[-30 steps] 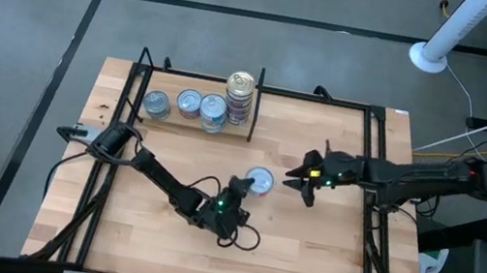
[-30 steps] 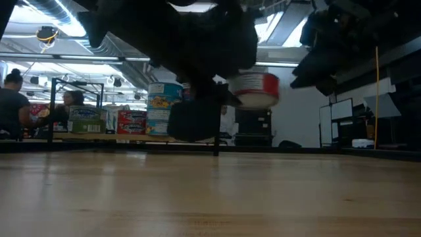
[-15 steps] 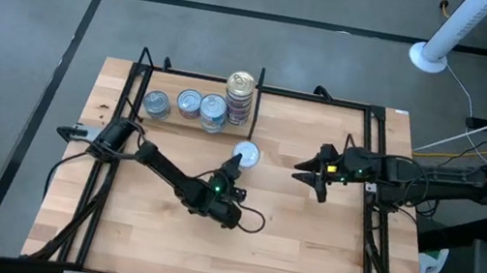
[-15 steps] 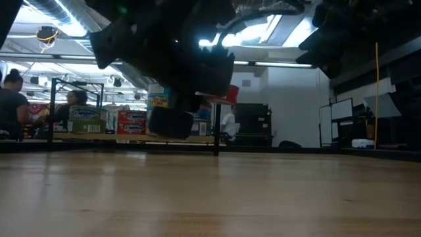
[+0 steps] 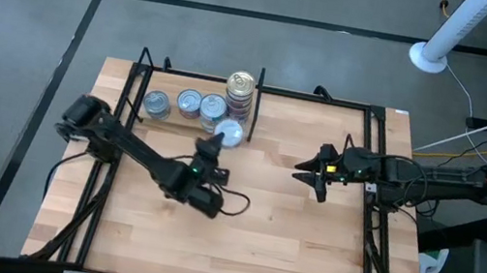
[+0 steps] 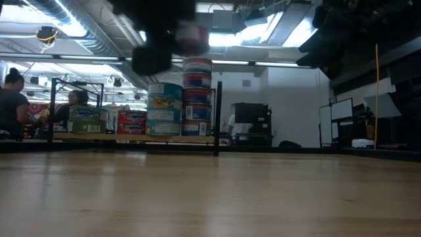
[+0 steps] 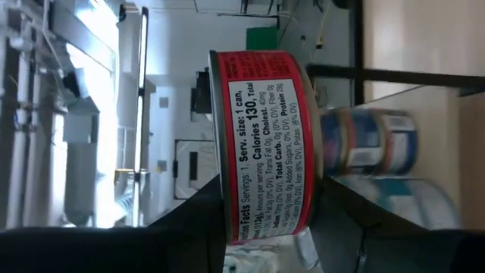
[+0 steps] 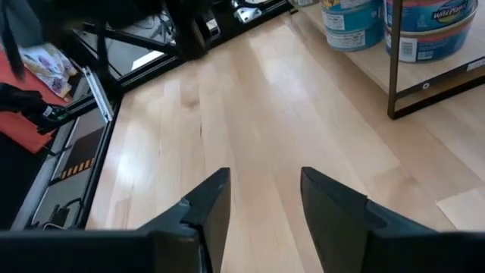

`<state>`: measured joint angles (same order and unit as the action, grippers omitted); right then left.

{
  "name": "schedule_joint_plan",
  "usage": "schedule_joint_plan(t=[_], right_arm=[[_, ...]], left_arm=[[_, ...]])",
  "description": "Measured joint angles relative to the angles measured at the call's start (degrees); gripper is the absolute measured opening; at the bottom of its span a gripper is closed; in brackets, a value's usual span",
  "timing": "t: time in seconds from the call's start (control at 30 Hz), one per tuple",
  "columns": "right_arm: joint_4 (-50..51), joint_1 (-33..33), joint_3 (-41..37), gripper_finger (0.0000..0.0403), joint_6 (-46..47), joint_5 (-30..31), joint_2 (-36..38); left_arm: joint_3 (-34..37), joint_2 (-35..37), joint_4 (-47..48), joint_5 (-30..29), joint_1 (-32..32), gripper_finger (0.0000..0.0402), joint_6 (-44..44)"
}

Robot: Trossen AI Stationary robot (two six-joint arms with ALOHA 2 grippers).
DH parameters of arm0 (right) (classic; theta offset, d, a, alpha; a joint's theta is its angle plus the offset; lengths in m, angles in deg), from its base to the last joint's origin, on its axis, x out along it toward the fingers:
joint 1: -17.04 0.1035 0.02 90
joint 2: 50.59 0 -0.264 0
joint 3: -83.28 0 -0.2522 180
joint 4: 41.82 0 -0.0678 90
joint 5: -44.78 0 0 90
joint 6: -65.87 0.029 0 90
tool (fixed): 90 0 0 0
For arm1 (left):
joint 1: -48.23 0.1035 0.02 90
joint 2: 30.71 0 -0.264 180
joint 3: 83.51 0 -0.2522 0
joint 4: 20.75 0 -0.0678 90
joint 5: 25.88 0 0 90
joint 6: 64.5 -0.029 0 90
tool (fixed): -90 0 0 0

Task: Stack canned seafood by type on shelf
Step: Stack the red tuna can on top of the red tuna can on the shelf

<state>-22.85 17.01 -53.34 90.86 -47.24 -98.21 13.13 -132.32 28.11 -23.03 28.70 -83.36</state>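
My left gripper [image 5: 214, 146] is shut on a flat round tin [image 5: 227, 133] with a silver top and a red label [image 7: 261, 144]. It holds the tin high above the table, just near of the shelf [image 5: 167, 122]. On the shelf stand three silver-blue-topped tins [image 5: 189, 102] and a tall stack with a gold pull-tab top [image 5: 243, 85]. In the low view the stack [image 6: 197, 99] rests on the shelf board, with the held tin [image 6: 194, 36] above it. My right gripper [image 8: 261, 178] is open and empty, hovering at the table's right [image 5: 306, 174]. My left gripper pinches the tin between its two fingers, one finger [image 7: 198, 216] at the tin's one flat end and the other [image 7: 345, 224] at the opposite flat end. The fingers come level from the table's near left. The tin's silver top faces up, lifted clear of the table.
A black divider bar [image 5: 255, 109] stands right of the tin stack. The black frame rails [image 5: 371, 167] run along the table's left and right sides. Bare wood [image 5: 287, 232] spans the middle and near part. People sit in the room beyond [image 6: 13, 105].
My left gripper has carried the red-labelled tin from the table's middle toward the far left, up to the shelf's tin stack, rising as it went. My right gripper has drawn back a little toward the table's right edge, then kept still.
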Motion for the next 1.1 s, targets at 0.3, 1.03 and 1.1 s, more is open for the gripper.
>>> schedule_joint_plan(t=[0.3,1.03,1.1], right_arm=[[1.8,0.0,0.0,0.0161,0.0,0.0,0.0],[1.9,0.0,0.0,0.0161,-3.0,0.1,0.0],[1.9,0.0,0.0,0.0161,-3.0,0.1,0.0]], left_arm=[[0.0,13.5,31.7,9.1,0.6,0.0147,32.5],[5.2,19.0,44.8,25.9,16.1,0.0152,50.3],[6.4,19.0,42.8,26.2,17.6,0.0154,49.6]])
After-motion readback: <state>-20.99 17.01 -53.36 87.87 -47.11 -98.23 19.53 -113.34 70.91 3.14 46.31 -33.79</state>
